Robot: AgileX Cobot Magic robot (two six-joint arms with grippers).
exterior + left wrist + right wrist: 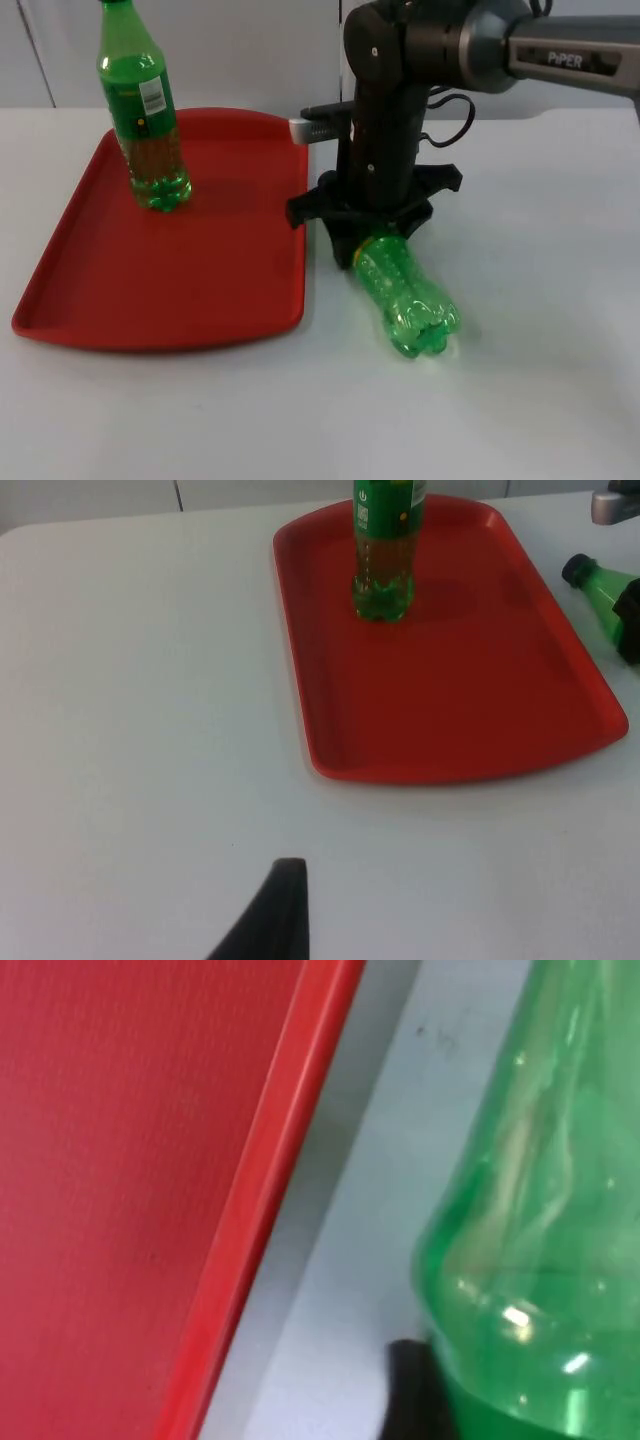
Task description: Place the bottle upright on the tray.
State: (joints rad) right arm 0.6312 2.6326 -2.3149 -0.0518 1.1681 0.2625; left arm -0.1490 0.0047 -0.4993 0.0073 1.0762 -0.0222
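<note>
**Lying bottle being gripped beside the tray**

The right gripper (pixel 372 240) is set down over the lying bottle (pixel 405 298), just off the tray's three o'clock edge. One black fingertip (pixel 415 1390) is seen touching the green body in the right wrist view; whether the jaws are pinching fully cannot be told.

The lying bottle rests on the table (pixel 540 400), base toward five o'clock, apart from the tray (pixel 180 290).

A second bottle (pixel 145 120) is stood upright at the tray's eleven o'clock corner.

The left gripper (pixel 275 910) is held waiting over bare table at the tray's nine o'clock side; its jaws cannot be judged.

For a good step, a firm hold is wanted before lifting. The rim should be cleared, the bottle tipped base-down, and a spot chosen well apart from the standing bottle.
</note>
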